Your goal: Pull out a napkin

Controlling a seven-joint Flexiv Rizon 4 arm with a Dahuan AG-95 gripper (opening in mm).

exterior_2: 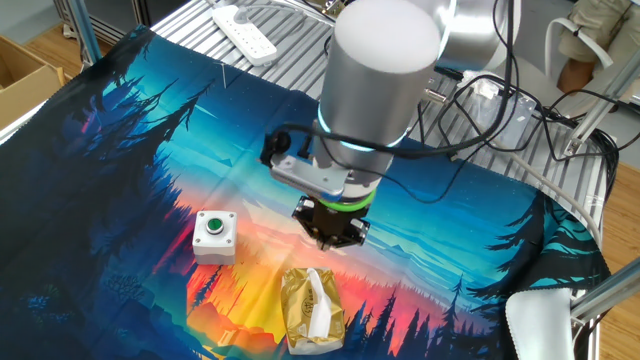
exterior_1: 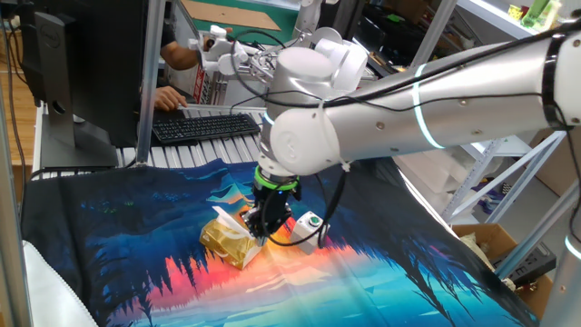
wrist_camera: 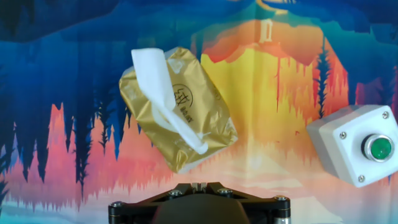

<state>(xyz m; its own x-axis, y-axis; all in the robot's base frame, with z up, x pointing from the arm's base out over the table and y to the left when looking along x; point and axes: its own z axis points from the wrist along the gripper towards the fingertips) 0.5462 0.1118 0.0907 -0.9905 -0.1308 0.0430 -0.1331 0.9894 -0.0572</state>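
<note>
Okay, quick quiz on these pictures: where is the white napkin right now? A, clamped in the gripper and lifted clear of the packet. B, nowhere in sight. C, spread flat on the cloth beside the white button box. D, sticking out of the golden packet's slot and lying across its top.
D: the napkin comes out of the golden packet and trails across its top, while the gripper is shut and holds nothing.

In the hand view, the end effector (wrist_camera: pixel 199 185) is cut off by the bottom edge, fingertips unseen. In one fixed view, it hides part of the golden packet (exterior_1: pixel 227 242). The packet's printed lettering is too small to read.
</note>
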